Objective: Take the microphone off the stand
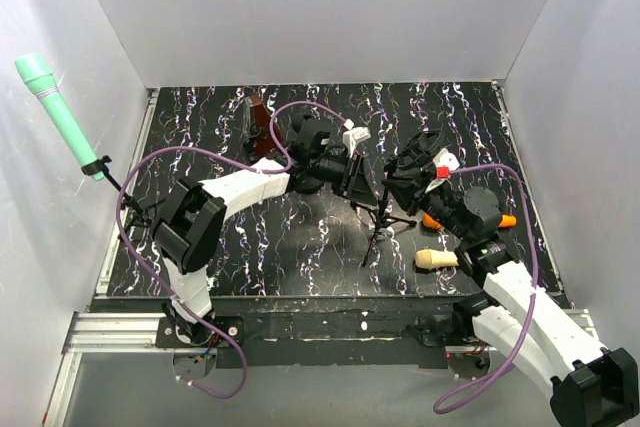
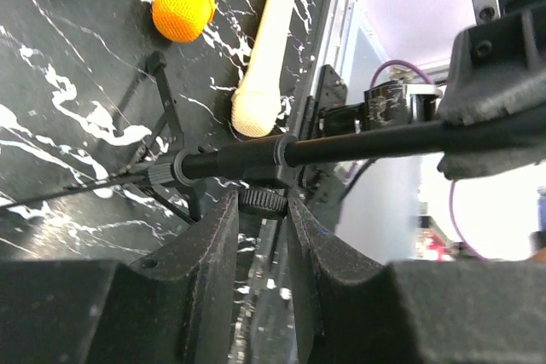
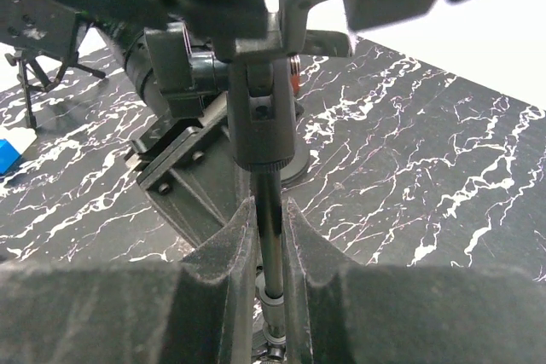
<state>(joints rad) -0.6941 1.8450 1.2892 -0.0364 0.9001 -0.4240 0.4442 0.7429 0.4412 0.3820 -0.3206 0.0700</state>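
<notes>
A black tripod stand (image 1: pixel 385 219) stands at the middle of the table, and no microphone shows on it. My left gripper (image 1: pixel 350 172) is shut on its knurled knob (image 2: pixel 261 202), just under the joint of the thin pole (image 2: pixel 358 147). From the other side, my right gripper (image 1: pixel 395 182) is shut on the stand's pole (image 3: pixel 271 236), with the fingers (image 3: pixel 235 236) pressed against both sides below a black collar (image 3: pixel 260 125). A green microphone (image 1: pixel 55 112) sits tilted in the clip of a second stand (image 1: pixel 135 212) at the far left, away from both grippers.
An orange microphone (image 1: pixel 432 219) and a cream microphone (image 1: pixel 437 259) lie on the black marbled table (image 1: pixel 250 247) to the right of the centre stand. White walls close in the back and both sides. A purple cable (image 1: pixel 300 112) loops over the left arm.
</notes>
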